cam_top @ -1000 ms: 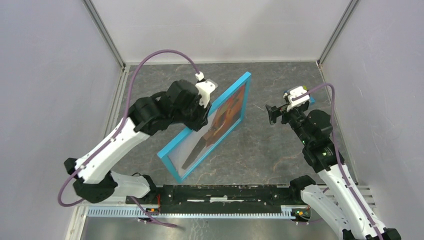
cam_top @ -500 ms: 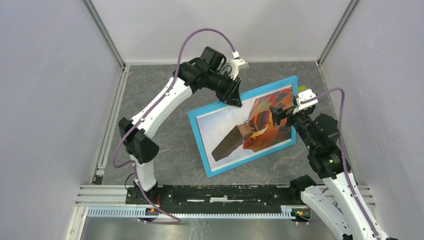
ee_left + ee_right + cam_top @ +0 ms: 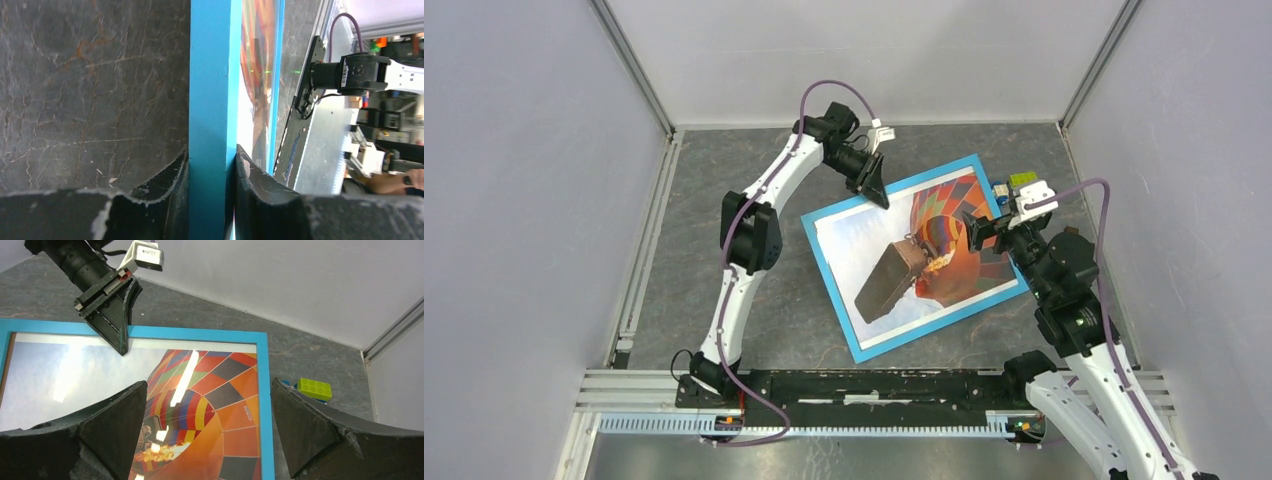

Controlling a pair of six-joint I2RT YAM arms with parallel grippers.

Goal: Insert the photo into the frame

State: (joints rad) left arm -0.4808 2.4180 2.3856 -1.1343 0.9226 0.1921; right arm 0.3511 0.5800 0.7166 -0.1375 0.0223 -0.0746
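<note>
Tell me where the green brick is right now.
In the top view, the green brick sits on the robot's far right, just beyond the far right corner of the frame, not touching it.

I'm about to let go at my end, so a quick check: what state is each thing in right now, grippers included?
frame: blue face up, tilted, its far side held up off the table.
photo: inside the frame, balloon side up.
left gripper: shut on the frame's far rim.
right gripper: open, above the frame's right side, holding nothing.
green brick: loose, past the frame's right corner.
</note>
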